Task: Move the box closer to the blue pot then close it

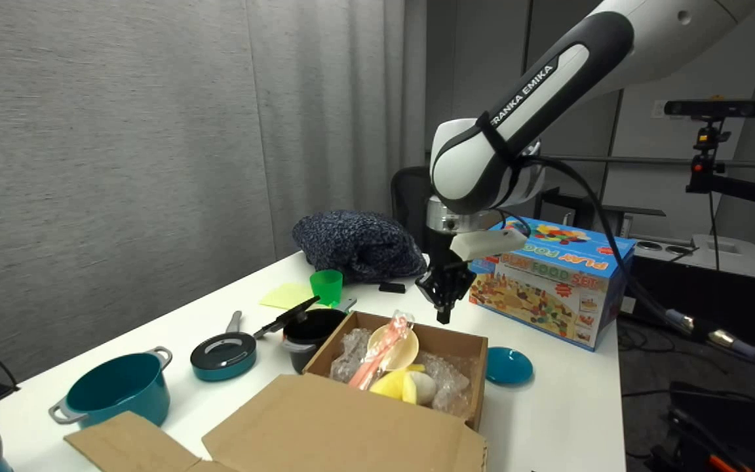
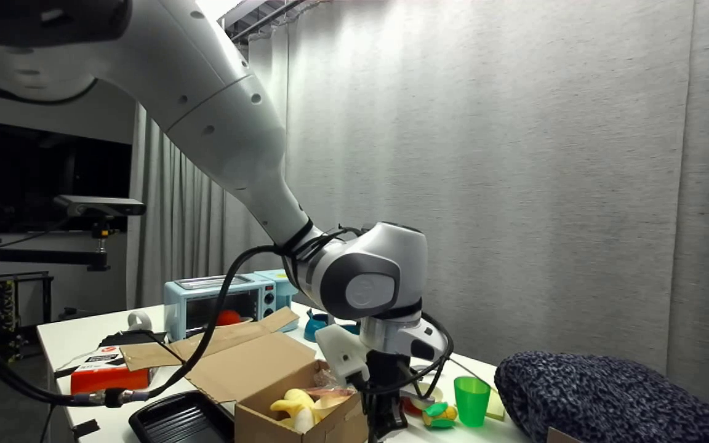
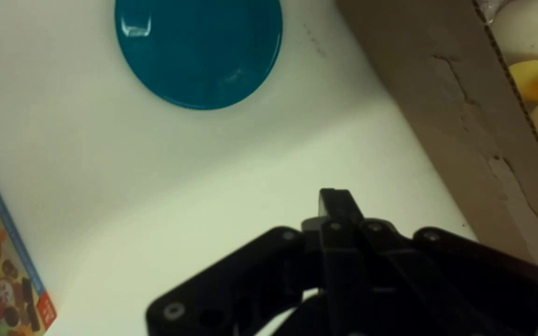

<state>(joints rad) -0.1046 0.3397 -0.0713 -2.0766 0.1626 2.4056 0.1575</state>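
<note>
"FRANKA EMIKA" on robot arm (image 1: 538, 92); "PLAY FOOD SET" on blue carton (image 1: 538, 292).

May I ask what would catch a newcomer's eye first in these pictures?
Probably the large Franka Emika arm crossing both exterior views, its shut gripper over the table beside an open cardboard box. Next comes the blue Play Food Set carton, at the table's right in an exterior view.
</note>
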